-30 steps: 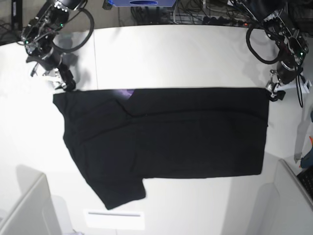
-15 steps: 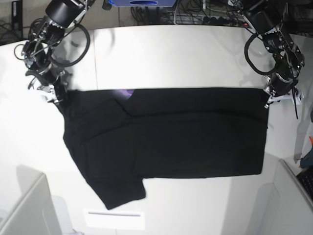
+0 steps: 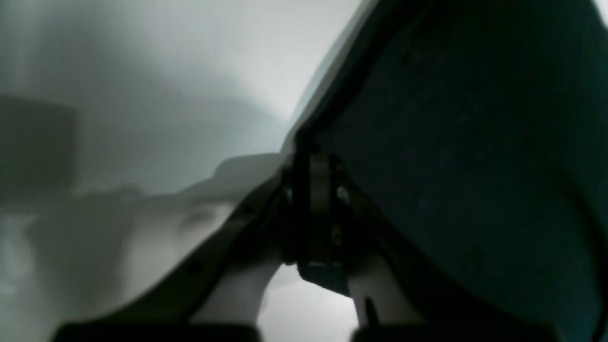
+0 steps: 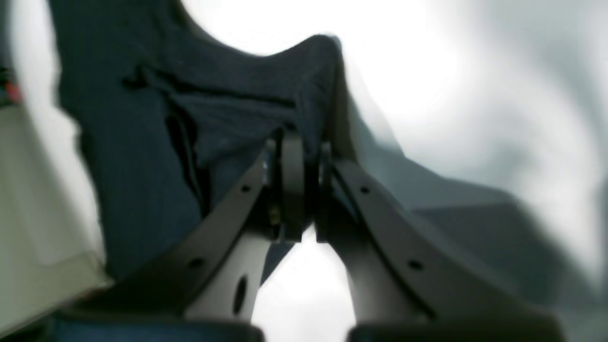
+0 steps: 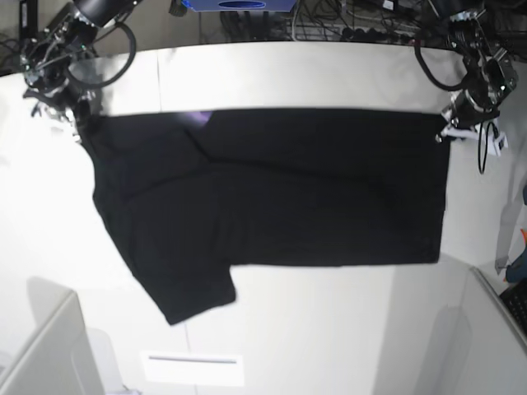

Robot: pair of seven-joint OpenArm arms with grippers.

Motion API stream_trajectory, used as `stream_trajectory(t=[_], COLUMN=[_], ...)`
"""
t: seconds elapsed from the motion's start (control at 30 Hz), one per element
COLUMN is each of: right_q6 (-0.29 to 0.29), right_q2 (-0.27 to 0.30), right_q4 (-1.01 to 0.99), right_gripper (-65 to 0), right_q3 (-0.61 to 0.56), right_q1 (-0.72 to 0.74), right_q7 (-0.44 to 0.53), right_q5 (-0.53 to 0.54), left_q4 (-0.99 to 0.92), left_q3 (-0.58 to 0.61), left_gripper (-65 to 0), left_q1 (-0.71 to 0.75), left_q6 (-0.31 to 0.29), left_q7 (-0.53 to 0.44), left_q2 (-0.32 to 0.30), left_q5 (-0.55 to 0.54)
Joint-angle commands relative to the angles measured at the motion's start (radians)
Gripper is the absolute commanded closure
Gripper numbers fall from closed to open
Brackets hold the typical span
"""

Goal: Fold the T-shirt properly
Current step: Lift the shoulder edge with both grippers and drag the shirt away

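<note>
The T-shirt (image 5: pixel 272 197) lies across the middle of the white table (image 5: pixel 329 329), plain black side up, one short sleeve reaching toward the lower left and a sliver of purple showing near the upper edge. At the upper left of the base view the right gripper (image 5: pixel 81 125) has its jaws pressed on a shirt corner; at the upper right the left gripper (image 5: pixel 445 132) pinches the opposite corner.
</note>
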Motion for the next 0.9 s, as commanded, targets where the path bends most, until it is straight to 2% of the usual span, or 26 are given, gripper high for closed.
stream_trajectory(t=[0.0,0.1,0.2,0.33,0.6,0.7,0.87], right_q6=[-0.006,0.000,0.038,0.041,0.046,0.046,0.046], right_q2=[0.004,-0.015,-0.021,-0.022,-0.028,-0.059,-0.074], right_q4=[0.039,0.086,0.097,0.105,0.129,0.175,0.235], right_gripper=[0.0,0.0,0.0,0.0,0.0,0.0,0.0], right_q3=[0.011,0.019,0.016,0.011,0.013,0.018,0.011], right_q1=[-0.020,-0.097,-0.172,-0.243,-0.278,-0.306,-0.315], right_q7=[-0.005,-0.034,-0.041,-0.039,-0.044,-0.045,-0.044], right_q5=[-0.003,0.022,0.079,0.120,0.123,0.123,0.123], left_q4=[0.029,0.088,0.134,0.169,0.166,0.167,0.173], left_q3=[-0.008,-0.053,-0.080,-0.082,-0.084,-0.084,-0.085], left_gripper=[0.0,0.0,0.0,0.0,0.0,0.0,0.0], left_q1=[0.024,0.106,0.173,0.245,0.267,0.265,0.265], left_q6=[0.010,0.010,0.010,0.010,0.009,0.009,0.009], left_q7=[0.016,0.027,0.028,0.028,0.025,0.025,0.025], left_q2=[-0.013,-0.009,-0.007,-0.004,-0.003,-0.003,-0.004], left_q5=[0.022,0.022,0.022,0.022,0.022,0.022,0.022])
